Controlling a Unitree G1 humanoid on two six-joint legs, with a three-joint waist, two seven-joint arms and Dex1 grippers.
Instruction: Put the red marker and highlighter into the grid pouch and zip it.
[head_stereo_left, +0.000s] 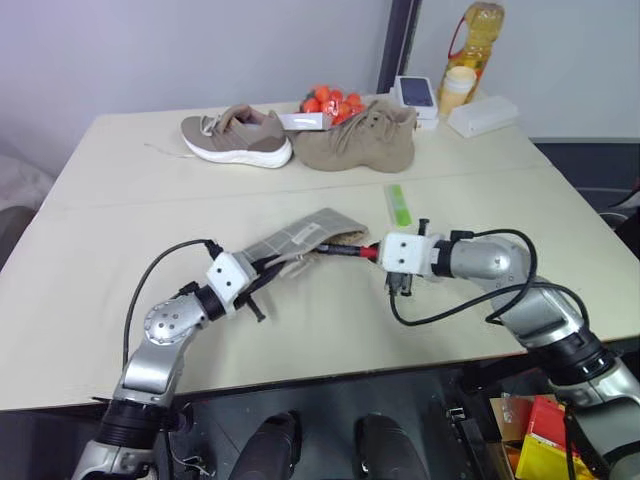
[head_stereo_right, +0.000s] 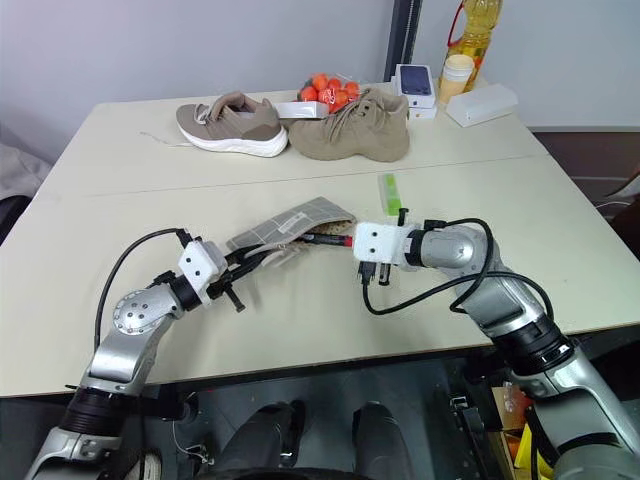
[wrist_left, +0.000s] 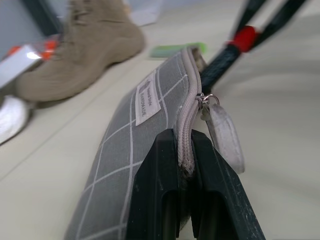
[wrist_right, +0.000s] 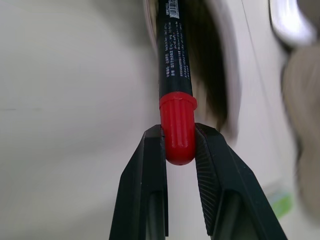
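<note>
The grid pouch (head_stereo_left: 300, 237) lies near the table's middle, grey with white lines and a small white label (wrist_left: 147, 96). My left gripper (wrist_left: 185, 137) is shut on its zipper edge at the near end, and the zipper pull (wrist_left: 222, 130) hangs loose beside it. My right gripper (wrist_right: 178, 131) is shut on the red cap of the red marker (wrist_right: 175, 75). The marker's black body points into the pouch's dark open mouth (head_stereo_left: 345, 240). The light green highlighter (head_stereo_left: 399, 204) lies flat on the table just beyond the right gripper, touched by nothing.
Two shoes stand at the table's far side, a paler one (head_stereo_left: 238, 135) and a tan one (head_stereo_left: 355, 140), with a bag of small red fruit (head_stereo_left: 332, 102) behind them. Small white boxes (head_stereo_left: 482, 115) and an oil bottle (head_stereo_left: 478, 30) stand at the far right.
</note>
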